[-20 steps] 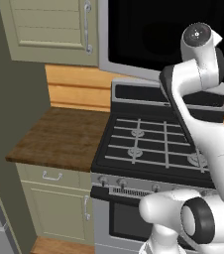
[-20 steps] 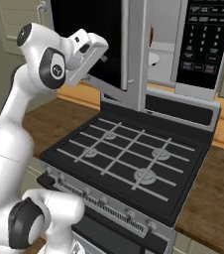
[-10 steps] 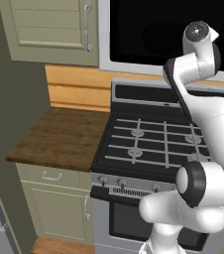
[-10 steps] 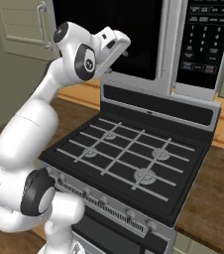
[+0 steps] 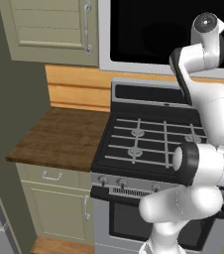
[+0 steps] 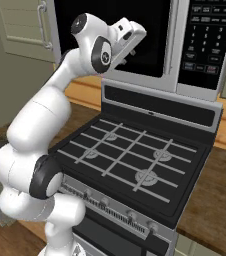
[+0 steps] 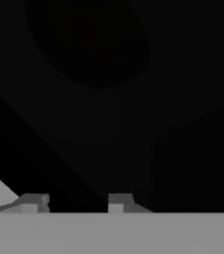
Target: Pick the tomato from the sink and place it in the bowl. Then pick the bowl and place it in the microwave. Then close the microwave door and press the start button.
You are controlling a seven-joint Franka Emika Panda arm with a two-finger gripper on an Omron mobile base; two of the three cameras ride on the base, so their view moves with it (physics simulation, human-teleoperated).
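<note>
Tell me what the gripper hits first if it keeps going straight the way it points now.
Most likely the black window of the microwave door. The gripper faces that dark glass close up, with nothing seen between, though exact depth is unclear.

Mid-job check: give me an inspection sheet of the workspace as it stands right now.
Surface: wooden counter left of the stove, nothing seen on it.
Job's things: microwave door closed, handle beside the button panel; a faint round shape shows through the window in the hand view.
Clutter: nothing seen.
Grippers: tool faces the dark window, jaws apart, holding nothing.
Cables: nothing seen.
Surroundings: green cabinets, oven below.
</note>
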